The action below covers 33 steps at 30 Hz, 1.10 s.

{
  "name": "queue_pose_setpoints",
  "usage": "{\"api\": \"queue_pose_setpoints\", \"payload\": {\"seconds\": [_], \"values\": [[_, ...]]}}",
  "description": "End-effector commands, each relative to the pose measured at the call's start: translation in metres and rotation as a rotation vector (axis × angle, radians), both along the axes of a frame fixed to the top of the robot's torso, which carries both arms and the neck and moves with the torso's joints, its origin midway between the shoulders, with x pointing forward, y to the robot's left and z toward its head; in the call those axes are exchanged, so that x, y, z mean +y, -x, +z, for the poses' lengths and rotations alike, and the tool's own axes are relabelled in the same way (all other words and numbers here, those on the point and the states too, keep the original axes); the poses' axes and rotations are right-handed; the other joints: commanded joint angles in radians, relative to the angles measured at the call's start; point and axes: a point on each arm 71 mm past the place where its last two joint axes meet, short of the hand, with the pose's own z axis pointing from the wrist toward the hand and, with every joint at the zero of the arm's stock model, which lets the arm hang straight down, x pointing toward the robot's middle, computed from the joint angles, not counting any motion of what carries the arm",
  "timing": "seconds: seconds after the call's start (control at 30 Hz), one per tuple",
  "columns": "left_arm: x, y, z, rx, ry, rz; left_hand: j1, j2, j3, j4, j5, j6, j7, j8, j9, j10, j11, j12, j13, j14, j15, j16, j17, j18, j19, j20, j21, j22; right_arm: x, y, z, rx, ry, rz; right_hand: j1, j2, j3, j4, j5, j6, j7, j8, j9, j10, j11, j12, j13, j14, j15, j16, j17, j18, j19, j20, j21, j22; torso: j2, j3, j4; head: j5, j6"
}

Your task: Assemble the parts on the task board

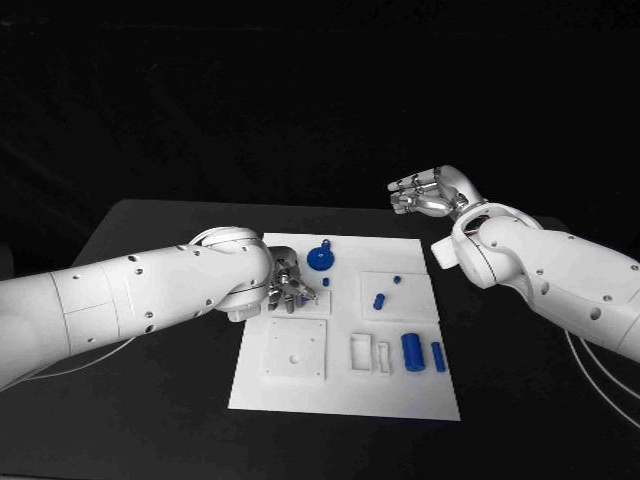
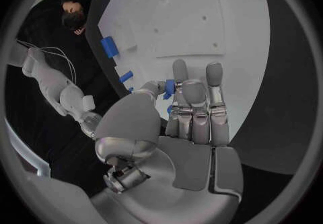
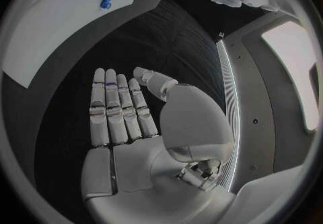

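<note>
Left hand (image 1: 291,285) hovers over the left part of the white board (image 1: 346,400), pinching a small blue piece (image 2: 170,87) between thumb and fingertip. Right hand (image 1: 430,192) hovers beyond the board's far right corner over the black desk (image 1: 147,420), fingers straight, holding nothing.

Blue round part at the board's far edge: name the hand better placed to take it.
Left, probably. The left hand hovers over the task board just beside the blue round part, already pinching a small blue piece; the right hand hovers open off the board.

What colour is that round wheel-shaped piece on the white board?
Blue wheel, clearest in the head view.
</note>
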Motion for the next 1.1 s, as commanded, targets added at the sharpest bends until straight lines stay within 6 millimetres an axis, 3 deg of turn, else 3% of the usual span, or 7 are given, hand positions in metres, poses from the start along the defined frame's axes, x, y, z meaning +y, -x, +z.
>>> {"api": "queue_pose_setpoints", "payload": {"seconds": [0.03, 0.73, 0.93, 1.1], "values": [[-0.002, 0.001, 0.001, 0.072, 0.054, -0.022, 0.002, 0.014, 0.152, -0.163, -0.006, 0.02, -0.01, 0.001, 0.001, 0.033, 0.009, 0.007, 0.001, -0.007, 0.001, 0.005, -0.001, 0.0, -0.011, 0.0, 0.007, 0.021, 0.002, 0.0, 0.0, -0.002, 0.006, 0.018, -0.002, -0.01, 0.002, -0.003, 0.004, -0.005, -0.001, 0.0, 0.001, -0.008, -0.002, -0.003, -0.002, -0.008, 0.001, -0.003, -0.001, 0.012, -0.008, 0.001, 0.003, -0.001, -0.001, -0.0001, 0.0002, 0.001, -0.001], [0.01, -0.016, 0.013, 0.248, -0.017, -0.051, -0.008, 0.026, 0.152, -0.205, -0.014, 0.027, -0.009, -0.007, 0.004, 0.03, 0.01, 0.012, 0.006, -0.019, 0.002, 0.025, 0.002, -0.001, -0.027, 0.001, 0.023, 0.022, 0.003, 0.0, -0.001, -0.001, 0.005, 0.021, -0.003, -0.011, 0.002, -0.003, 0.005, -0.005, -0.001, 0.0, 0.001, -0.008, -0.002, -0.003, -0.002, -0.008, 0.001, -0.003, -0.001, 0.012, -0.008, 0.001, 0.003, -0.001, 0.001, 0.0004, -0.0012, 0.005, -0.007], [0.008, -0.023, 0.015, 0.274, -0.039, -0.059, -0.021, 0.038, 0.147, -0.226, -0.015, 0.016, -0.012, 0.003, 0.057, 0.024, 0.01, 0.027, 0.016, -0.027, 0.002, 0.042, 0.001, -0.001, -0.035, 0.001, 0.04, 0.021, 0.005, 0.0, 0.0, -0.001, 0.004, 0.023, -0.003, -0.011, 0.002, -0.003, 0.005, -0.005, -0.001, 0.0, 0.001, -0.008, -0.002, -0.003, -0.002, -0.008, 0.001, -0.003, -0.001, 0.012, -0.008, 0.001, 0.003, -0.001, 0.002, 0.0007, -0.0025, 0.006, -0.009], [0.003, -0.027, 0.017, 0.28, -0.047, -0.064, -0.02, 0.041, 0.145, -0.228, -0.018, 0.014, -0.011, 0.002, 0.069, 0.022, 0.009, 0.034, 0.019, -0.026, 0.001, 0.048, 0.0, 0.0, -0.035, 0.0, 0.044, 0.021, 0.006, 0.0, 0.0, -0.001, 0.003, 0.025, -0.003, -0.011, 0.002, -0.003, 0.005, -0.005, -0.001, 0.0, 0.001, -0.008, -0.002, -0.003, -0.002, -0.008, 0.001, -0.003, -0.001, 0.012, -0.008, 0.001, 0.003, -0.001, 0.001, 0.0003, -0.0012, 0.004, -0.012]]}}
